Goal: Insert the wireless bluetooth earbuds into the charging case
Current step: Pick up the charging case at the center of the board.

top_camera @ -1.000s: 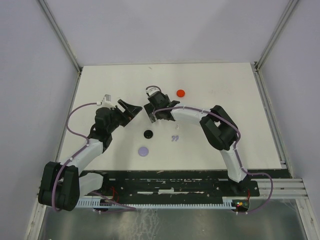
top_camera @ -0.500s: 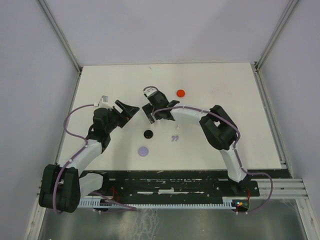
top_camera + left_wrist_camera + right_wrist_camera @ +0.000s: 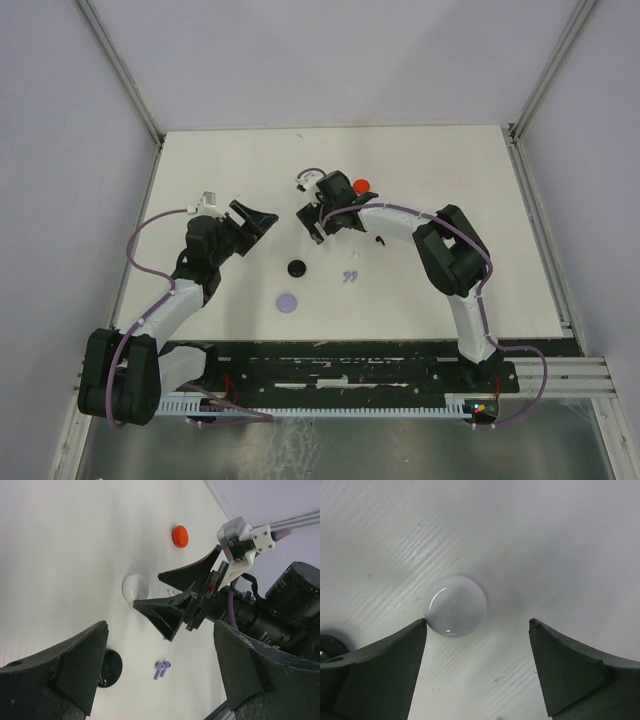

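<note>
A pair of lavender earbuds (image 3: 350,277) (image 3: 162,668) lies loose on the white table (image 3: 450,180). A glossy white round charging case (image 3: 457,605) (image 3: 135,587) sits shut on the table. My right gripper (image 3: 318,226) (image 3: 478,622) (image 3: 146,590) hovers over it, open. The case lies just ahead of the tips, against the left fingertip (image 3: 422,626), and nothing is held. Left of it, my left gripper (image 3: 255,222) (image 3: 160,625) is open and empty above the table and points at the right gripper.
A red round case (image 3: 361,185) (image 3: 180,535) lies behind the right wrist. A black case (image 3: 296,268) (image 3: 107,667) and a lavender one (image 3: 287,301) sit nearer the arm bases. A tiny black piece (image 3: 380,240) lies beside the right forearm.
The right gripper has shifted back and to the right, toward the red case, uncovering the tiny black piece. The left gripper edged slightly left a second ago, then held still.
</note>
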`<act>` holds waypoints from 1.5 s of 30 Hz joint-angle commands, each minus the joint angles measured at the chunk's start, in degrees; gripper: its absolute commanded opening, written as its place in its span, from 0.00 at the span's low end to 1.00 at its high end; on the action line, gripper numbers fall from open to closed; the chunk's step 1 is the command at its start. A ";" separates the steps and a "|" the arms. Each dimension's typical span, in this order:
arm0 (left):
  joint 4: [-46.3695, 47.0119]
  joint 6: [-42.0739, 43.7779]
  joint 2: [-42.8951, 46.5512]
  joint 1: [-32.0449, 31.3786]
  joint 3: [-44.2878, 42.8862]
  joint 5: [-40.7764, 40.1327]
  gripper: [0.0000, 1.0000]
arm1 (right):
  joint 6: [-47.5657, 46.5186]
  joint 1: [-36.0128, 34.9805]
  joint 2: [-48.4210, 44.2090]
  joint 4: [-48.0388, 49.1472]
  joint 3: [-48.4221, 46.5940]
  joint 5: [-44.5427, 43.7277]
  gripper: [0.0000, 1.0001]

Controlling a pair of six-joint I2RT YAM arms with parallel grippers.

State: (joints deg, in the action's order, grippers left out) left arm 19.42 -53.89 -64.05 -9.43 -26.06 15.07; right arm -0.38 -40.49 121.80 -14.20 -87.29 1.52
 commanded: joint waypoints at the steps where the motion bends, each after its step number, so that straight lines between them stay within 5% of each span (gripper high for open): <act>1: 2.29 0.01 0.42 0.38 -0.05 -0.13 0.91 | -3.71 1.49 -1.95 2.91 -0.32 5.45 0.89; 38: 2.82 0.04 -0.15 0.45 0.40 0.23 0.90 | -14.01 1.64 4.29 -1.36 -4.08 9.36 0.68; 45: 3.03 0.16 -0.27 0.55 0.66 0.37 0.90 | -14.09 1.60 4.36 -1.53 -4.05 8.41 0.55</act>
State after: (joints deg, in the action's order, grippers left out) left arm 19.84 -53.89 -64.14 -9.32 -25.82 15.09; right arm -13.39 -38.76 125.12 -15.92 -90.04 11.35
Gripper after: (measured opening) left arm 0.905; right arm 0.600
